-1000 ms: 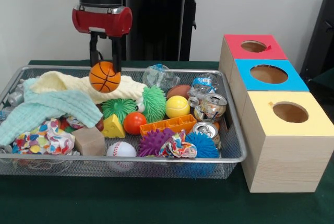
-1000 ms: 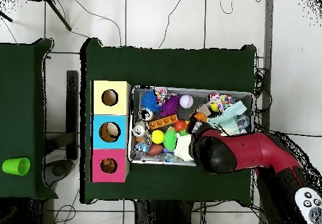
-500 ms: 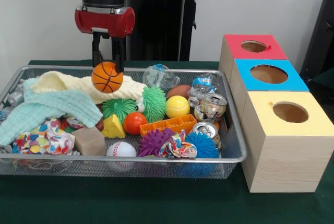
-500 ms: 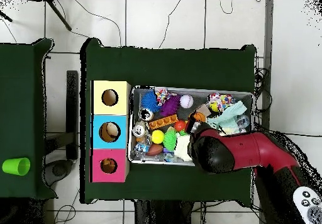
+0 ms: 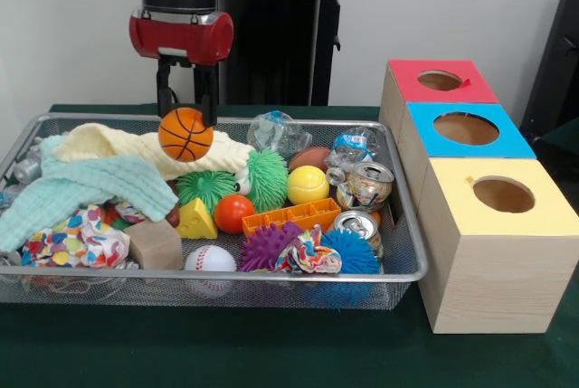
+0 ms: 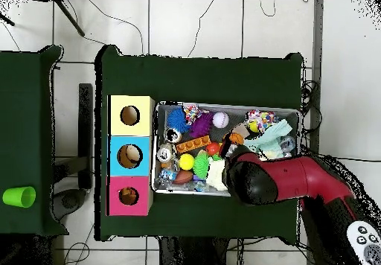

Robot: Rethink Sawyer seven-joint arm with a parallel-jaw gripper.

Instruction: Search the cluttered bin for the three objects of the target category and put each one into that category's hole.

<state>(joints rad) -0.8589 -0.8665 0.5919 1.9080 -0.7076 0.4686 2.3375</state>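
- The green-covered surface [image 5: 271, 352] carries a wire mesh bin [image 5: 409, 252] of clutter and, just beside it, three wooden boxes with round holes in their tops: red [image 5: 407, 89], blue [image 5: 493, 142] and yellow [image 5: 543, 216].
- The red and black arm [image 6: 298, 179] reaches over the bin; its end effector [image 5: 186, 117] is closed on a small toy basketball [image 5: 185, 134], held clear above the cream knitted cloth [image 5: 109, 142] and the pale green towel [image 5: 90, 191].
- Balls appear to be the target category. In the overhead view something pale shows inside the blue box's hole [image 6: 129, 155], possibly one item already delivered; this cannot be confirmed.
- By that reading, the basketball is mid-transfer, lifted but well apart from the boxes, with the carry and drop left to do.
- Candidates left in the bin include a yellow ball [image 5: 308, 184], an orange ball [image 5: 233, 212], a small baseball [image 5: 210, 259] and a brown toy football [image 5: 312, 156], among spiky rubber toys [image 5: 268, 180], crushed cans [image 5: 369, 184] and a cheese-wedge toy [image 5: 196, 221].
- Against the frame a second ago, the basketball hangs at about the same height; over the last half second the end effector has barely moved, and the bin's contents lie unchanged.
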